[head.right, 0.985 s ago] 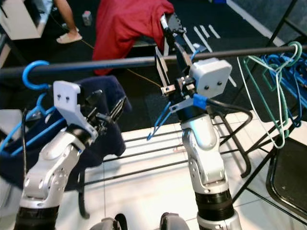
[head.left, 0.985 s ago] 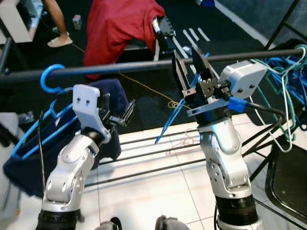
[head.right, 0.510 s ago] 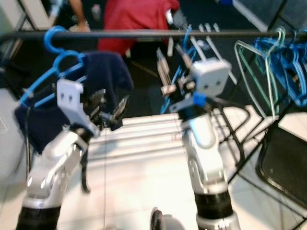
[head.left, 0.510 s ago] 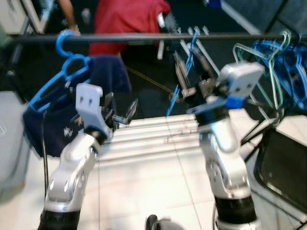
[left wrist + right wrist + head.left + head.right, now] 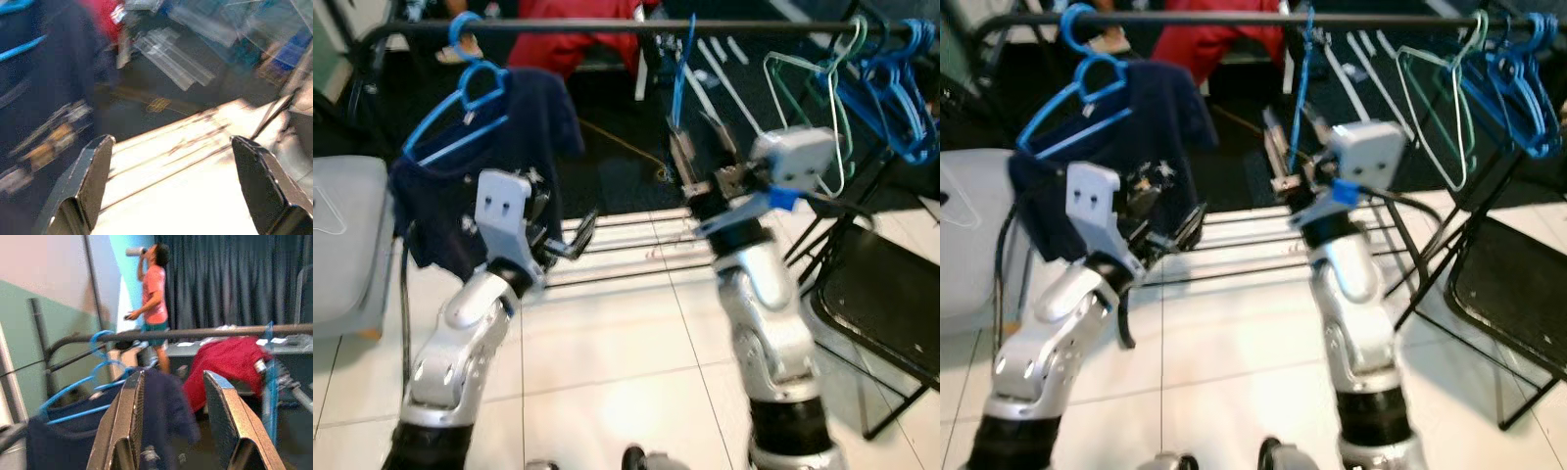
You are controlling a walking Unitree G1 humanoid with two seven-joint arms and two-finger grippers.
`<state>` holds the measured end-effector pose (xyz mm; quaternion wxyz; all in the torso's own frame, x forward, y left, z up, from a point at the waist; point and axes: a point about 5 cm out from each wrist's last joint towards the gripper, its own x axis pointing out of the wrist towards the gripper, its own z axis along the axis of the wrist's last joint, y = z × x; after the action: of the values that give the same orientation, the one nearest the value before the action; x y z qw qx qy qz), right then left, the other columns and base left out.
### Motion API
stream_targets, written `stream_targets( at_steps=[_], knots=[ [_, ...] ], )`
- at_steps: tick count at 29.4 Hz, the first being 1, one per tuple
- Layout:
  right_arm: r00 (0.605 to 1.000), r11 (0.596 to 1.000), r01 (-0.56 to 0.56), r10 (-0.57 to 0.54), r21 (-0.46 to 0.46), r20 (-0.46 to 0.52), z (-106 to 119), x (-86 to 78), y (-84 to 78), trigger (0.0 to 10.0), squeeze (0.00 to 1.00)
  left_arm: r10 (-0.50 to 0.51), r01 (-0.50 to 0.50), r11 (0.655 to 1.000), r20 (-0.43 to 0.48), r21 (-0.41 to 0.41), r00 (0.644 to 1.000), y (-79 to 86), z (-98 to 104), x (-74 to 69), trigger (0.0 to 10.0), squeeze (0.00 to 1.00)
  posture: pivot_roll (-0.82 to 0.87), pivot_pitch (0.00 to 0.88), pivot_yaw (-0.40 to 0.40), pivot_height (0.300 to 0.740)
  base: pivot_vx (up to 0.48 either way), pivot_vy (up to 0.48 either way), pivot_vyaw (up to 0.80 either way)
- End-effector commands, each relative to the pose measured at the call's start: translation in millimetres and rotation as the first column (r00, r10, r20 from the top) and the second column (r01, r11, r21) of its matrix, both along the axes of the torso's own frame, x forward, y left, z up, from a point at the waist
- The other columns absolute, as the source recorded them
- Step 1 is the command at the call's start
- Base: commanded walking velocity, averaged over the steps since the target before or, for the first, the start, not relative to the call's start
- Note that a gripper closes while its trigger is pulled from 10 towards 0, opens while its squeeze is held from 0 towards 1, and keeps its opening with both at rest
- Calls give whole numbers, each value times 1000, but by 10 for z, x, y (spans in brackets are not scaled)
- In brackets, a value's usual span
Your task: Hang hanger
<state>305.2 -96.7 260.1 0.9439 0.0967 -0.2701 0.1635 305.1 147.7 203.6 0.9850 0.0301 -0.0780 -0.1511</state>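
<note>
A thin blue hanger hangs by its hook from the black rail near the middle. My right gripper is just below it, fingers pointing up and open; the right wrist view shows nothing between them, with the blue hanger off to one side. Further left on the rail, a thicker blue hanger carries a navy garment. My left gripper is held out low beside that garment. In the left wrist view it is open and holds nothing.
Green and white wire hangers and a bunch of blue ones crowd the rail's right end. A black chair stands at the right and a grey seat at the left. Low rack bars cross ahead. A person stands beyond.
My right gripper has let go of the thin blue hanger, which now hangs on the rail. The camera has pulled back, so the rail sits higher in view.
</note>
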Motion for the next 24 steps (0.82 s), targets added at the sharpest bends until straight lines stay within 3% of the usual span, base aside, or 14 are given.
stream_targets(
  at_steps=[1,4,5,7,8,9,10,11,12,13,15,18,21,24],
  knots=[
    [981,991,89,-70,97,-179,-318,135,-211,10000,0,114,-108,992,-106,60,988,120,-184,73,10000,0,-12,207,-52,740,0,0,0],
    [960,986,120,-86,115,-266,-495,196,-278,10000,0,175,-169,984,-150,49,973,195,-246,116,10000,0,-12,207,-52,740,0,0,0],
    [924,987,131,-90,87,-371,-730,265,-318,10000,0,213,-208,977,-192,46,958,254,-340,152,10000,0,-13,209,-45,740,0,0,0],
    [924,987,131,-90,87,-371,-730,265,-318,10000,0,213,-208,977,-192,46,958,254,-340,152,10000,0,-13,209,-45,740,0,0,0],
    [880,993,115,-105,-6,-464,-984,304,-343,10000,0,240,-228,971,-229,77,943,284,-458,164,10000,0,-10,202,-42,740,0,0,0],
    [880,993,115,-105,-6,-464,-984,304,-343,10000,0,240,-228,971,-229,77,943,284,-458,164,10000,0,-10,202,-42,740,0,0,0],
    [828,992,95,-126,-85,-547,-1214,312,-375,10000,0,243,-231,970,-254,77,936,291,-538,154,10000,0,-14,191,-37,740,0,0,0],
    [828,992,95,-126,-85,-547,-1214,312,-375,10000,0,243,-231,970,-254,77,936,291,-538,154,10000,0,-14,191,-37,740,0,0,0],
    [787,988,82,-144,-130,-600,-1375,302,-412,10000,0,245,-233,969,-273,76,930,301,-606,144,10000,0,-8,191,-32,740,0,0,0],
    [787,988,82,-144,-130,-600,-1375,302,-412,10000,0,245,-233,969,-273,76,930,301,-606,144,10000,0,-8,191,-32,740,0,0,0],
    [734,987,66,-145,-143,-663,-1591,241,-440,10000,0,281,-257,960,-327,116,902,373,-799,79,10000,0,-16,159,-25,740,0,0,0],
    [717,991,50,-124,-127,-686,-1669,201,-428,10000,0,305,-277,952,-356,126,883,420,-901,38,10000,0,-16,159,-25,740,0,0,0],
    [716,989,44,-127,-138,-686,-1686,193,-416,10000,0,309,-282,951,-344,127,887,417,-910,31,10000,0,-12,167,-29,740,0,0,0],
    [738,991,52,-121,-123,-664,-1671,186,-378,10000,0,356,-345,934,-287,90,889,435,-870,-5,10000,0,-10,135,-25,740,0,0,-800]
  ],
)
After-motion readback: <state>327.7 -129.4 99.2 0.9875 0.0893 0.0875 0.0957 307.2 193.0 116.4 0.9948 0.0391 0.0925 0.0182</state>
